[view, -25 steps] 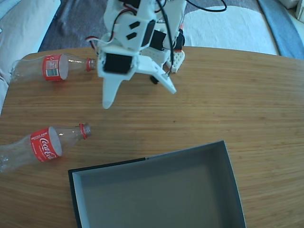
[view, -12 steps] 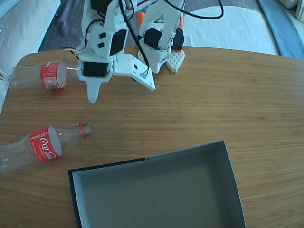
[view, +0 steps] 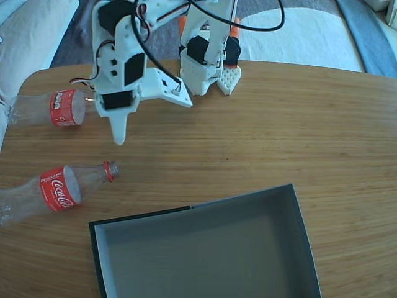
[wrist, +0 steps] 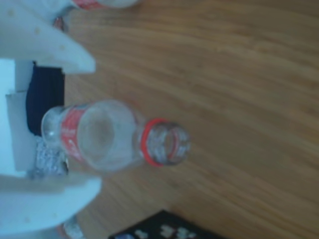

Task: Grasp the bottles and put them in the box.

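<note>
Two clear bottles with red labels lie on the wooden table in the fixed view. One bottle (view: 59,107) is at the far left, its neck hidden behind the arm. The other bottle (view: 56,189) lies nearer, its red-ringed mouth pointing right. My white gripper (view: 151,118) hangs open above the table between them, holding nothing. In the wrist view the nearer bottle (wrist: 114,137) sits between my two fingers (wrist: 50,45), mouth toward the camera, and my gripper (wrist: 95,124) is still above it. The far bottle's label (wrist: 94,3) shows at the top edge. The black-walled, grey-lined box (view: 291,205) stands empty at the front.
The arm's base (view: 208,68) sits at the table's far edge. The rounded left edge of the table (view: 18,87) runs close to both bottles. A corner of the box (wrist: 159,228) shows at the bottom of the wrist view. Bare wood spreads to the right.
The arm has swung left, and the open gripper now hangs over the left side near the bottles. The far bottle has shifted slightly left and toward the front.
</note>
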`<state>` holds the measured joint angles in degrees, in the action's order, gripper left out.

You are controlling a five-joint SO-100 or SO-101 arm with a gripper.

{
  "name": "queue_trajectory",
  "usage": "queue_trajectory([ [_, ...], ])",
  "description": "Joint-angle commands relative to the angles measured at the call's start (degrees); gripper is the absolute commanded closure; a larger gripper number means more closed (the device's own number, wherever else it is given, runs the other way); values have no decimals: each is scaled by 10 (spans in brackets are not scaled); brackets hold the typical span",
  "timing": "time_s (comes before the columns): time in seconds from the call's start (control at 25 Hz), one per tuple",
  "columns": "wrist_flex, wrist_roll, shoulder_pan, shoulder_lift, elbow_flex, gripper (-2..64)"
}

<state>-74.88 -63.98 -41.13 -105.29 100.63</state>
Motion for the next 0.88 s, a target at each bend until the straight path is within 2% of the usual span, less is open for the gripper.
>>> queue_trajectory([
  [0.0, -2, -4, -8, 24, -63, 353],
  [0.24, -3, -4, -14, 108, -153, 340],
  [0.56, -3, 3, -15, 137, -168, 149],
  [0.68, 4, -2, -15, 139, -162, 113],
  [0.84, 4, -3, -15, 184, -180, 117],
])
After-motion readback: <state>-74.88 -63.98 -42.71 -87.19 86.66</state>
